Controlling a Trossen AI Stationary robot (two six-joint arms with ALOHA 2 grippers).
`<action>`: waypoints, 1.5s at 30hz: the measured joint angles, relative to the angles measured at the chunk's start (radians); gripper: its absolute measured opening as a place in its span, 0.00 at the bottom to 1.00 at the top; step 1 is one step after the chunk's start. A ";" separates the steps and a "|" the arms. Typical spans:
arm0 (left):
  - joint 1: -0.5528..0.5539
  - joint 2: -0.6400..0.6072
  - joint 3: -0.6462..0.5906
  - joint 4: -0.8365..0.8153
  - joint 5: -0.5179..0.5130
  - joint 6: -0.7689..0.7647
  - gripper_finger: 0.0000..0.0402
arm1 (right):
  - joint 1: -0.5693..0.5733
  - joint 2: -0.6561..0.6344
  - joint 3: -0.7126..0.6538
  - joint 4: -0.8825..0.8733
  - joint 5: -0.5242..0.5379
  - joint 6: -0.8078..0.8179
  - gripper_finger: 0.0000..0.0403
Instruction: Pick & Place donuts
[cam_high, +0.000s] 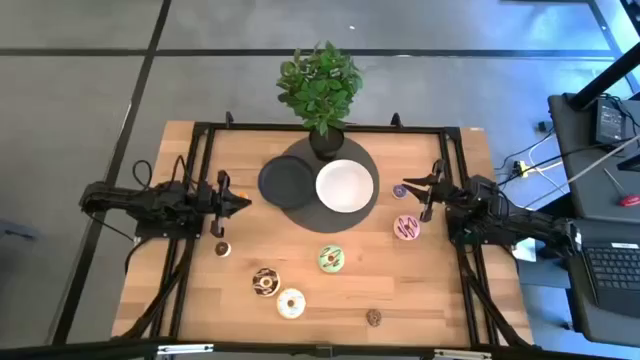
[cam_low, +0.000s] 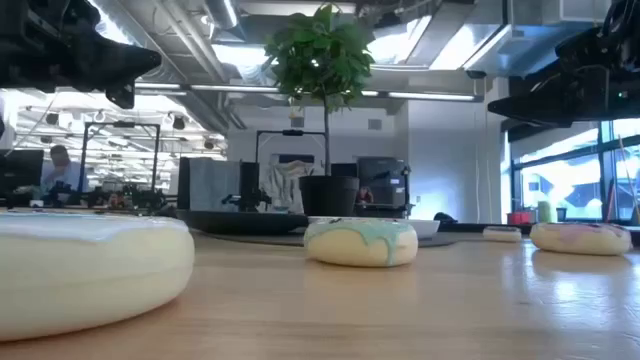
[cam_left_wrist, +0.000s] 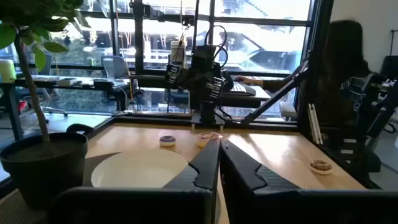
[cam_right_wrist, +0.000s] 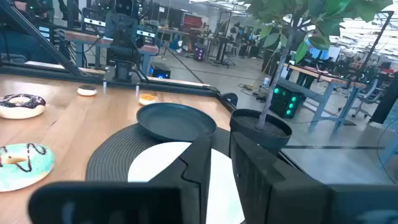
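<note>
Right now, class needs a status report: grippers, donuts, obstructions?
Left gripper shut, empty. Right gripper slightly open, empty. Donuts on table, tiny purple donut nearest right gripper. Nothing blocking.

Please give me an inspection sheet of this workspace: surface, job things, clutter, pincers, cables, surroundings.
Surface: wooden table, dark round mat under the plates.
Job things: pink donut, green donut, chocolate donut, cream donut, two tiny brown donuts, tiny purple donut, tiny orange donut; none on the white plate or black plate.
Clutter: potted plant at the far edge.
Pincers: left pincer shut, empty, near the left edge; right pincer slightly open, empty, beside the pink donut.
Cables: several by the desk right of the table.
Surroundings: laptop on the right; a person far behind in the low view.
</note>
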 joint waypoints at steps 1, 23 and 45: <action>0.000 0.000 0.000 0.000 0.000 0.000 0.03 | 0.000 0.000 0.000 0.000 0.000 0.000 0.17; 0.000 0.000 0.000 0.000 0.000 0.000 0.02 | 0.000 0.000 0.000 0.000 0.000 0.000 0.17; 0.000 0.000 0.000 0.000 0.000 0.000 0.02 | 0.000 0.000 0.000 0.000 0.000 0.000 0.17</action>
